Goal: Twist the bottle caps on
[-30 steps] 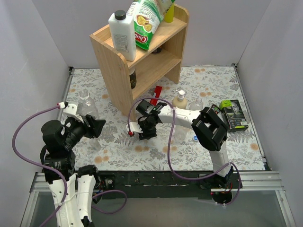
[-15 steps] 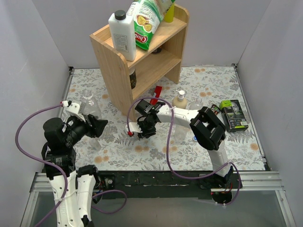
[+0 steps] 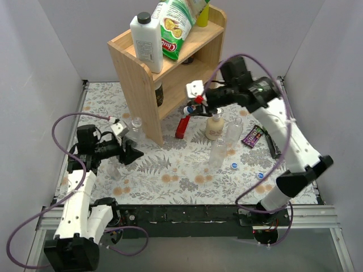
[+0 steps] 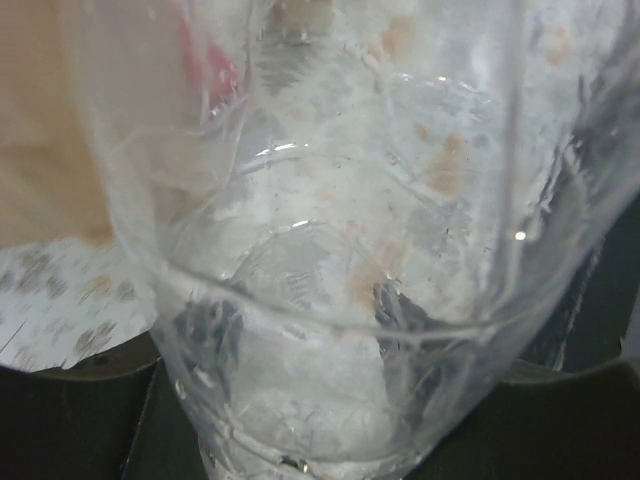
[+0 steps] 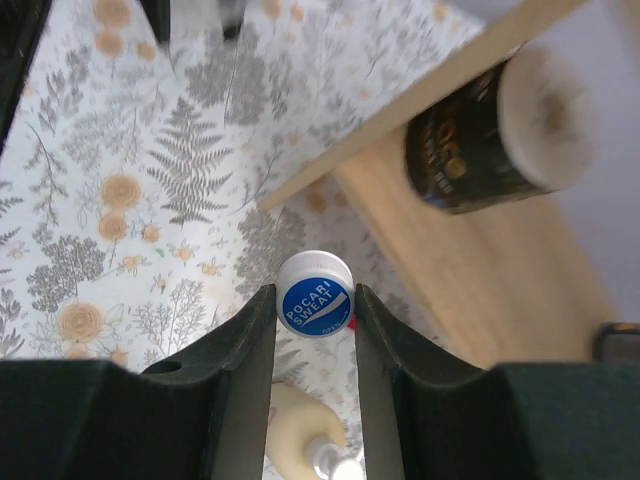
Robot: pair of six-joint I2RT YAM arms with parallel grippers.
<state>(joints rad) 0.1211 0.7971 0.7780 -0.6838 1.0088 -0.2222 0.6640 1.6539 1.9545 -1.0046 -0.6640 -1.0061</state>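
My right gripper point(image 3: 193, 106) is shut on a blue bottle cap point(image 5: 314, 295) marked "Pocari Sweat". It holds the cap in the air beside the wooden shelf point(image 3: 142, 85), above the beige soap bottle point(image 3: 214, 126). My left gripper point(image 3: 130, 152) is shut on a clear bottle point(image 3: 136, 127) near the shelf's left leg. That bottle fills the left wrist view point(image 4: 320, 200), and the dark fingers show through it. Two more clear bottles point(image 3: 216, 153) point(image 3: 233, 131) stand uncapped mid-table. Two blue caps point(image 3: 233, 166) point(image 3: 260, 176) lie on the cloth in front of them.
The shelf carries a white jug point(image 3: 146, 42) and a green snack bag point(image 3: 176, 25). A dark jar point(image 5: 480, 140) lies on its lower board. A red object point(image 3: 182, 126) lies by the shelf's foot. A purple packet point(image 3: 249, 136) lies under the right arm.
My right arm has swung from the table's middle up and back to the shelf, carrying the cap. My left gripper has moved the bottle right, toward the shelf.
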